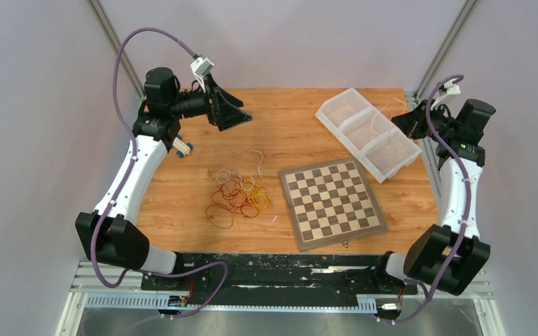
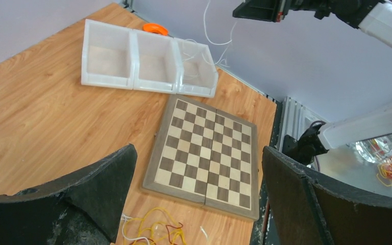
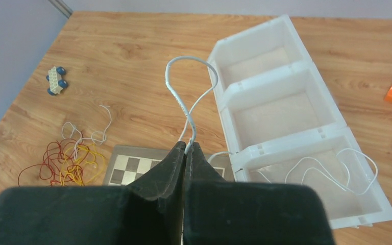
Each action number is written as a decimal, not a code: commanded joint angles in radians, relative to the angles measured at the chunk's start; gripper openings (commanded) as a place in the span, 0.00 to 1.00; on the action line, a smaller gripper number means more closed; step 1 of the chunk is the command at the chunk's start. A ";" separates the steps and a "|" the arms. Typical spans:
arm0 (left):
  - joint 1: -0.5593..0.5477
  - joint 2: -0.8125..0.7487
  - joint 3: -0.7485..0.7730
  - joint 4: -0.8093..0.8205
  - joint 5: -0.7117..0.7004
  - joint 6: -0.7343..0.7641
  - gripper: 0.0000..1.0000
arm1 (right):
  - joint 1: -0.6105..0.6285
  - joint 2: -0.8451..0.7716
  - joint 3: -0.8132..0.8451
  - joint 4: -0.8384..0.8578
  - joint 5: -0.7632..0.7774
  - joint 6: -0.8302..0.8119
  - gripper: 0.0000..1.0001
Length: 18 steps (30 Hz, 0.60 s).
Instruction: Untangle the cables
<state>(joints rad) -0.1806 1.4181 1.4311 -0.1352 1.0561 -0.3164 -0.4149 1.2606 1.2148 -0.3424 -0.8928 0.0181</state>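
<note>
Weighing almost nothing and limp, the cables [image 1: 239,196] lay tangled left of the chessboard [image 1: 333,201]; a loose end would probably be the best place to grip. The right fingers [image 3: 168,173] pinched one white cable [image 3: 187,116] above the bin [image 3: 265,80] at the table's far right corner. The bin's nearest compartment held the rest of that cable [image 3: 306,159]. The left fingers [image 2: 102,178] stood released.
</note>
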 commanded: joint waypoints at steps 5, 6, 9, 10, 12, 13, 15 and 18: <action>0.001 -0.013 -0.030 0.009 -0.008 0.007 1.00 | -0.048 0.199 0.024 0.076 -0.051 -0.101 0.00; 0.001 -0.016 -0.034 0.005 -0.010 0.013 1.00 | -0.056 0.217 0.022 0.075 -0.055 -0.133 0.00; 0.001 -0.028 -0.045 -0.031 -0.027 0.053 1.00 | -0.094 0.269 0.015 0.057 -0.071 -0.255 0.00; 0.001 -0.030 -0.048 -0.042 -0.031 0.063 1.00 | -0.110 0.281 0.009 0.047 -0.068 -0.299 0.00; 0.001 -0.035 -0.052 -0.070 -0.037 0.091 1.00 | -0.144 0.308 0.008 0.022 -0.070 -0.364 0.00; 0.002 -0.040 -0.055 -0.081 -0.039 0.105 1.00 | -0.157 0.322 0.013 0.001 -0.067 -0.400 0.00; 0.001 -0.048 -0.065 -0.087 -0.046 0.116 1.00 | -0.170 0.347 0.023 -0.019 -0.042 -0.441 0.00; 0.000 -0.051 -0.070 -0.102 -0.049 0.130 1.00 | -0.171 0.377 0.080 -0.030 -0.073 -0.384 0.00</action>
<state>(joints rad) -0.1806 1.4128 1.3663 -0.2127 1.0172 -0.2447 -0.5816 1.6089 1.2152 -0.3599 -0.9218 -0.3164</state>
